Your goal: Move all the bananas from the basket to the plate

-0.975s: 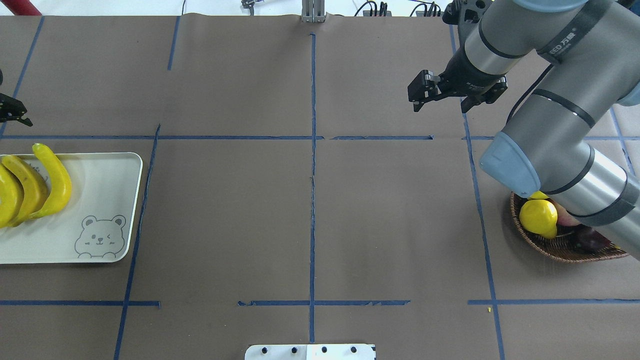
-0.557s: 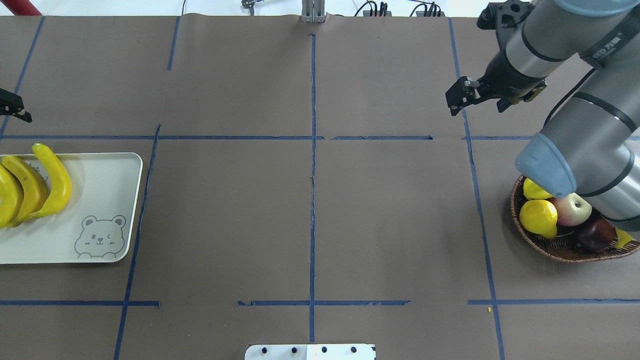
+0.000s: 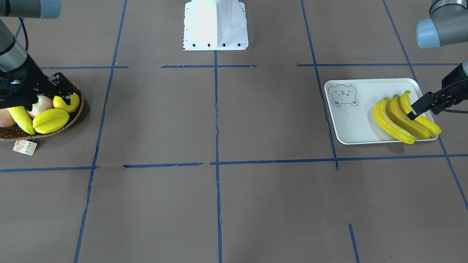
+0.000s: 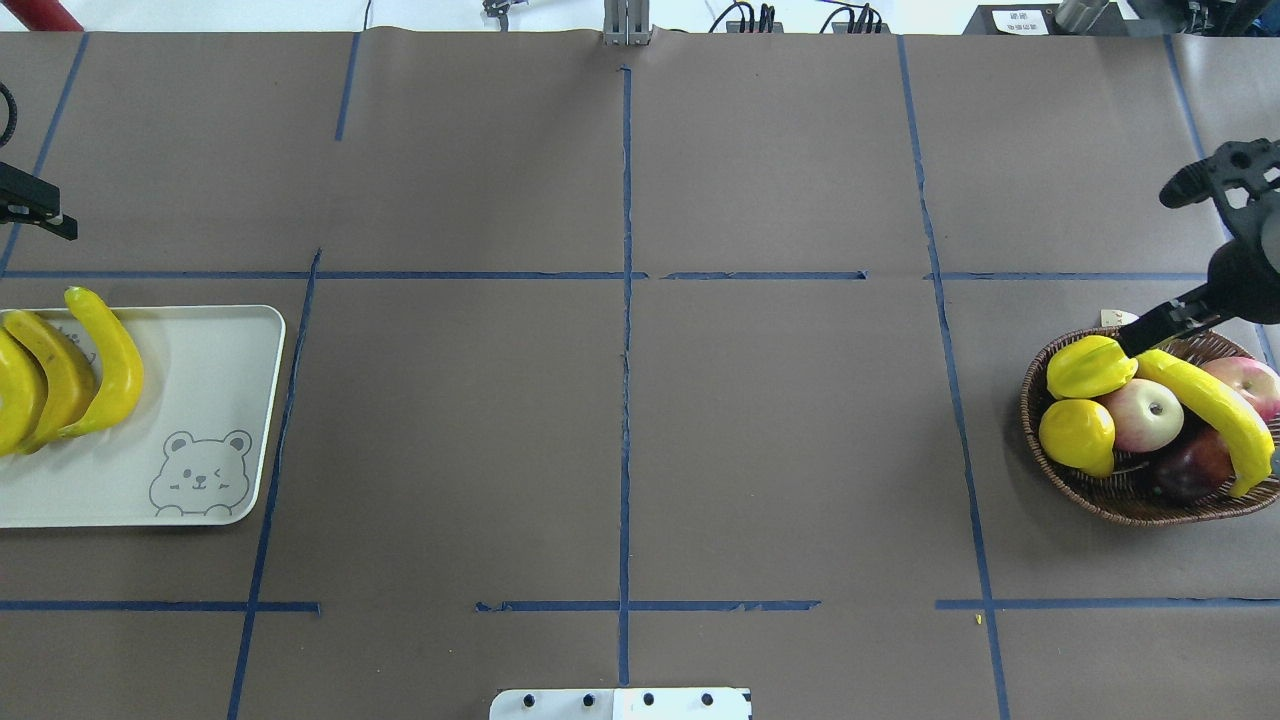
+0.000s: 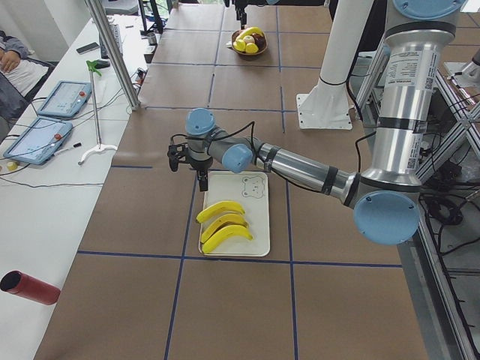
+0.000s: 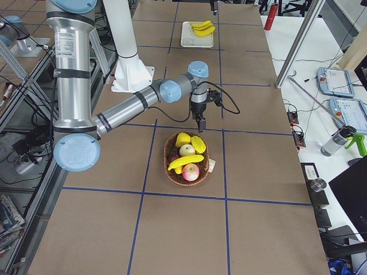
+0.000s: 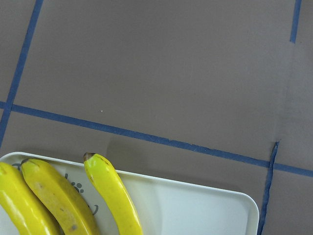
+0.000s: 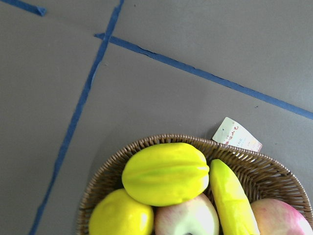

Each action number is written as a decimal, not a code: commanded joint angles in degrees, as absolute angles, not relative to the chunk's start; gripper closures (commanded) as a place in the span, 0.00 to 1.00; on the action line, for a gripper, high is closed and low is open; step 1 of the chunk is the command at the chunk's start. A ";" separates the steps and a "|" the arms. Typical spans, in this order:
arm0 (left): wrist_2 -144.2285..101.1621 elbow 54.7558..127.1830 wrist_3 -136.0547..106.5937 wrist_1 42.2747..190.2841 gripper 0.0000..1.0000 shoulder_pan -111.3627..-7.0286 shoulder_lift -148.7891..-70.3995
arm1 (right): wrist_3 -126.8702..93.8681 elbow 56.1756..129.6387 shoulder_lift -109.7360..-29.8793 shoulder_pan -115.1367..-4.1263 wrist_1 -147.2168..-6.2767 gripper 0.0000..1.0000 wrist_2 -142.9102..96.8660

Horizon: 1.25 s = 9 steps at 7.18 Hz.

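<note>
Three bananas [image 4: 110, 370] lie side by side on the plate [image 4: 200, 400], a pale tray with a bear drawing, at the table's left end. A fourth banana [image 4: 1210, 405] rests across the fruit in the wicker basket [image 4: 1090, 490] at the right end. My left gripper [image 4: 45, 215] hovers just beyond the plate's far edge, open and holding nothing; in the front-facing view the left gripper [image 3: 416, 109] overlaps the bananas [image 3: 393, 120]. My right gripper [image 4: 1135, 338] hangs open above the basket's far rim by the banana's upper end, holding nothing.
The basket also holds a starfruit [image 4: 1088, 367], a lemon [image 4: 1077, 435], an apple [image 4: 1140, 415] and a dark red fruit [image 4: 1190, 465]. A paper tag [image 3: 25, 147] hangs from its rim. The robot's white base [image 4: 620, 703] is at the near middle edge.
The right arm swung from the far right-centre of the table back over the basket, uncovering the fruit and the banana. The left gripper drifted slightly away from the plate.
</note>
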State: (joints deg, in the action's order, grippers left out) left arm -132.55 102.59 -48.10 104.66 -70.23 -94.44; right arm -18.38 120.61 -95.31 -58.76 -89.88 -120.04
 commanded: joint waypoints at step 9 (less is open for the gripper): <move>-132.63 103.27 -48.08 104.59 0.00 -70.22 -94.31 | -18.37 106.44 -108.81 -59.50 -58.89 0.09 -123.92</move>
State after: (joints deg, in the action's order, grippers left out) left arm -132.63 103.36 -48.08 104.59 -70.23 -94.31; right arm -18.34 107.20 -109.05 -59.61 -58.91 -123.84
